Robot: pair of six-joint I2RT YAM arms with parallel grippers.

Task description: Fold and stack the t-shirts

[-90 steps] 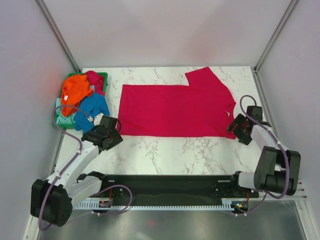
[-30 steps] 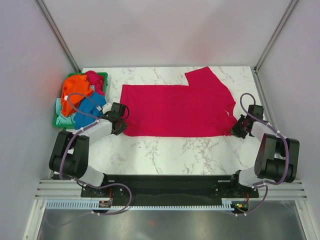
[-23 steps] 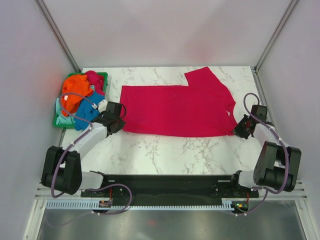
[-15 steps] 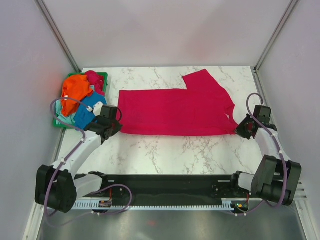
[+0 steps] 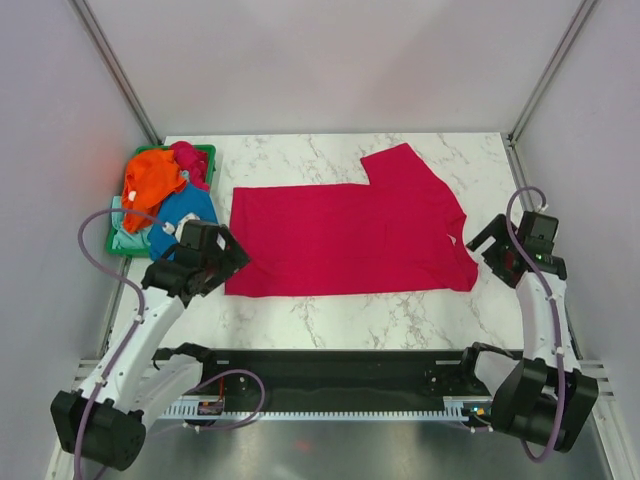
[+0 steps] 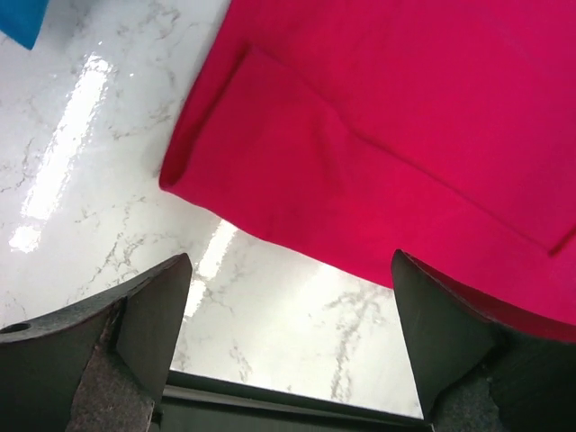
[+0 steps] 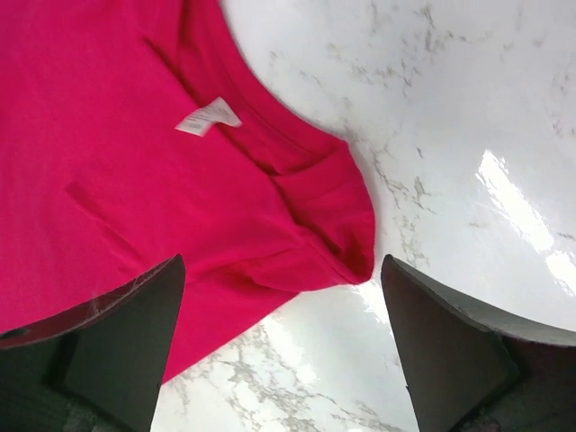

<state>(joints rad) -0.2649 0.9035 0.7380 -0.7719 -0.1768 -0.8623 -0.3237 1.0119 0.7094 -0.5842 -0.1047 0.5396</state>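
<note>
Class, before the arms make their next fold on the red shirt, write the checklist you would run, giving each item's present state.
1. The left jaws open and empty: ok.
2. The right jaws open and empty: ok.
3. The magenta-red t-shirt wholly on the table: ok.
4. The far sleeve folded in: not ok, it sticks out.
5. Shirt corners flat: not ok, the hem corner and the collar-side corner curl over.
6. The orange t-shirt and blue t-shirt apart from the red one: ok, they lie at the green basket.

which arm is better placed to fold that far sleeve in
Right, likely: the sleeve is at the collar end of the magenta shirt, near the open right gripper; the left gripper is at the hem.
</note>
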